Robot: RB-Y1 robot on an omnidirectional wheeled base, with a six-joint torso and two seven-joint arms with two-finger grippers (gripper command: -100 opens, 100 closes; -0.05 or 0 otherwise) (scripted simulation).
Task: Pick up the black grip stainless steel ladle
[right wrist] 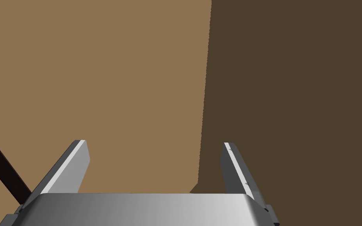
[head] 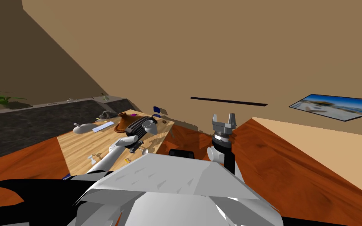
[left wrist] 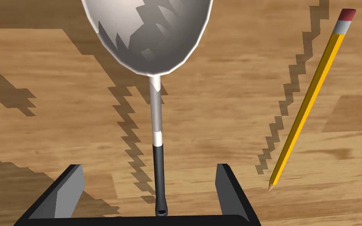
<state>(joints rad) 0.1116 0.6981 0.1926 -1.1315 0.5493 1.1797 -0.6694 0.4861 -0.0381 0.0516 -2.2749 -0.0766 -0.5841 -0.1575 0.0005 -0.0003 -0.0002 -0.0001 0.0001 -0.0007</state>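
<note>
In the head view, the left gripper (head: 136, 145) hung low over the wooden table (head: 78, 149). The right gripper (head: 224, 117) stood raised beside it. In the left wrist view, the ladle (left wrist: 157, 117) lay on the table. Its black grip was between the wide-open fingers, apart from both. A pencil (left wrist: 309, 102) lay near. In the right wrist view, the right fingers stood wide apart.

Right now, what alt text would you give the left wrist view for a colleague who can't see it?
The left gripper, open, straddles the black grip of a steel ladle without touching it; the handle runs straight away to the shiny bowl. A yellow pencil with a red eraser lies on the wooden tabletop beyond one finger.
</note>
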